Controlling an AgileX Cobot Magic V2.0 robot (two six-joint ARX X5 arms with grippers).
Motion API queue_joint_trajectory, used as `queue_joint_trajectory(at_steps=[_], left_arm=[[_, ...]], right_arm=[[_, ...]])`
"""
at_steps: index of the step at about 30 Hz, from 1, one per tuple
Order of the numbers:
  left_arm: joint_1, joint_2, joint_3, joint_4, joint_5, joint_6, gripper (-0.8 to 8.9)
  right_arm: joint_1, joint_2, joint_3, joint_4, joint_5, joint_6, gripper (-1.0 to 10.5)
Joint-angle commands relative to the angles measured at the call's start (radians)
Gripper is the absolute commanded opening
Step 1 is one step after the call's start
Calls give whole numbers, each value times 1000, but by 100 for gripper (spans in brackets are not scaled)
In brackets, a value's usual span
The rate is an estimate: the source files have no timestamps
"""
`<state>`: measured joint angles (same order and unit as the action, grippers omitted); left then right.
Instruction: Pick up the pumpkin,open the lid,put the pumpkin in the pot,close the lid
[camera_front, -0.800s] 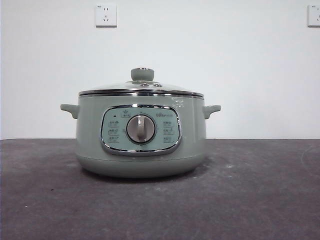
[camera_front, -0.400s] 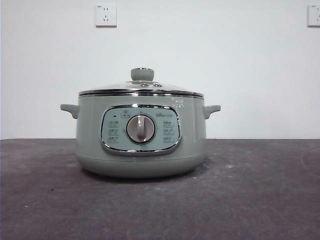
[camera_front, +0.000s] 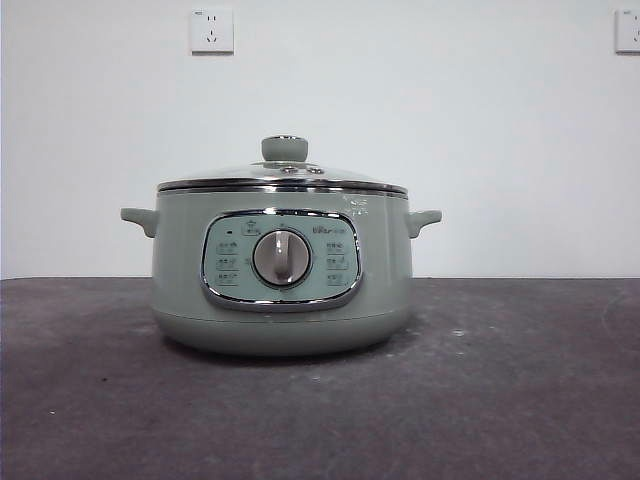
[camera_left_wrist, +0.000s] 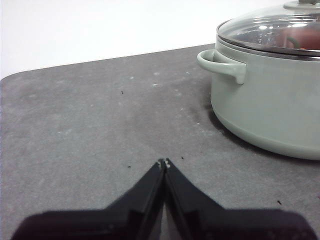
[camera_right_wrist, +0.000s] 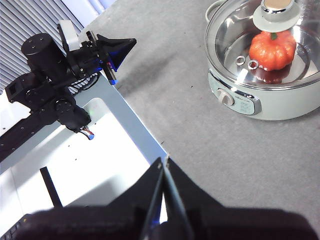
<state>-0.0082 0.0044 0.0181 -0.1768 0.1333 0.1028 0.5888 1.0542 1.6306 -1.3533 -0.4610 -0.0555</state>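
The sage-green pot (camera_front: 280, 300) stands on the dark table with its glass lid (camera_front: 283, 175) seated on the rim. Through the glass, the right wrist view shows the orange pumpkin (camera_right_wrist: 272, 50) lying inside the pot (camera_right_wrist: 280, 107). Neither arm shows in the front view. My left gripper (camera_left_wrist: 164, 162) is shut and empty, low over the table and clear of the pot's side handle (camera_left_wrist: 222, 64). My right gripper (camera_right_wrist: 163, 161) is shut and empty, high above the table's edge and well away from the pot. It also sees the left arm's gripper (camera_right_wrist: 117, 50).
Bare grey tabletop (camera_front: 520, 380) surrounds the pot. Two wall outlets (camera_front: 212, 30) (camera_front: 627, 30) sit on the white wall behind. A white platform (camera_right_wrist: 100, 165) carrying the left arm's base adjoins the table edge.
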Motion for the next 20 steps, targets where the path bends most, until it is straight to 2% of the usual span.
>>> queue_joint_trajectory(at_steps=[1,3,5,9,11,15,17,20], left_arm=[[3,-3,-16,1,0,-10,-4],[3,-3,-16,1,0,-10,-4],[3,-3,-16,1,-1,-10,-4],[3,-3,-16,1,0,-10,-4],[3,-3,-16,1,-1,-10,-4],[3,-3,-16,1,0,-10,-4],[3,-3,-16,1,-1,-10,-4],[3,-3,-16,2,0,-10,-4]], right_arm=[[-17,-14,-2,-15,24,-103,2],[-62,-46,-3,14,46,-159,1],[-120,-83,-11,79,22,-171,2],[-293,-200,-83,228,-141,-165,1],[-381,-273,-151,296,-158,-159,2],[-484,-411,-340,467,-109,-142,2],[-501,-487,-473,594,-55,-112,2],[-504,-582,-668,772,-16,-67,2]])
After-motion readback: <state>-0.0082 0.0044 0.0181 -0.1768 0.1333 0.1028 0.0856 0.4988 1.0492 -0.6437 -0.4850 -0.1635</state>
